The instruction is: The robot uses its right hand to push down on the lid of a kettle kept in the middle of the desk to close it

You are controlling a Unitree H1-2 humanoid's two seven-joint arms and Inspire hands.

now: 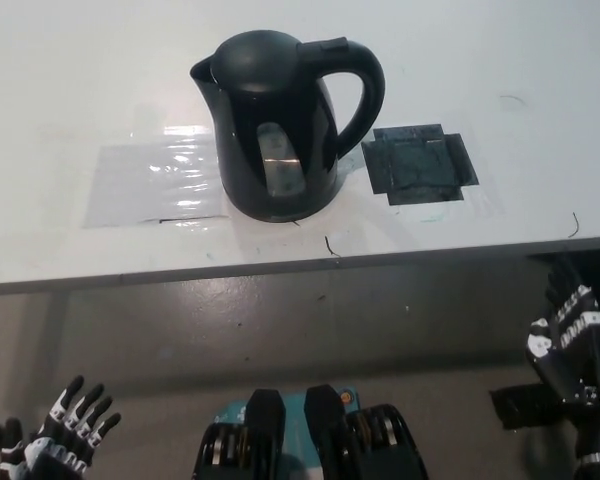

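Note:
A black electric kettle (280, 125) stands upright in the middle of the white desk (540, 120), its domed lid (255, 52) down flat and its handle toward the right. My black right hand (568, 335) hangs below the desk's front edge at the lower right, far from the kettle, fingers apart and holding nothing. My white left hand (65, 430) rests at the bottom left below the desk, fingers spread and empty.
A dark square patch of tape (420, 163) lies on the desk right of the kettle. A clear shiny sheet (155, 185) lies to its left. The desk's front edge (280, 268) runs across the middle; grey floor shows below.

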